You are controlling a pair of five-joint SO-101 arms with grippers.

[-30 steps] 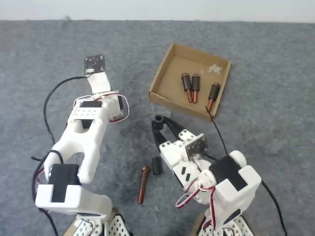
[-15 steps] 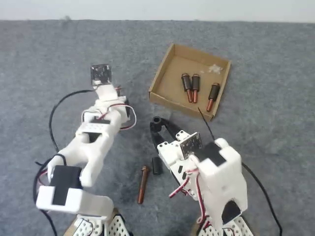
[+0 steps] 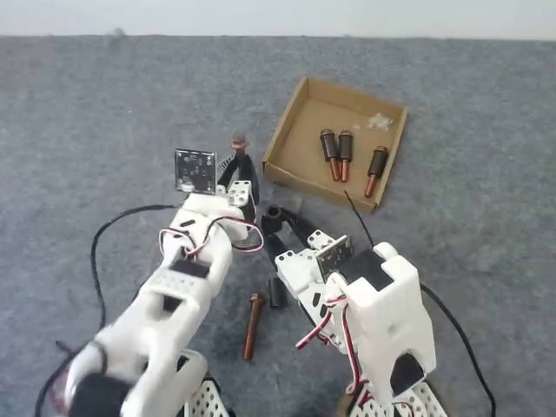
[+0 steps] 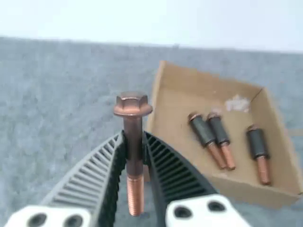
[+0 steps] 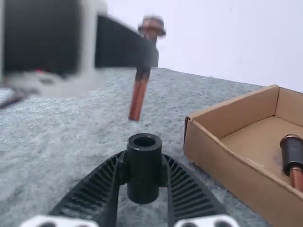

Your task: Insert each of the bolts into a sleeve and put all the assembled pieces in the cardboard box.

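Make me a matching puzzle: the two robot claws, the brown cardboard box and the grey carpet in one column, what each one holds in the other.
Column one
1. left gripper
2. right gripper
3. brown cardboard box
4. grey carpet

Column two
a. one loose copper bolt and one loose black sleeve, lying side by side
b. three copper bolts in black sleeves
c. a bare copper hex-head bolt, head up
d. a short black cylindrical sleeve, bore up

Pairs: 1-c, 2-d, 3-b, 4-a

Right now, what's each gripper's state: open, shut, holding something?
Left gripper: shut on a copper bolt, head up.
Right gripper: shut on a black sleeve, bore up.
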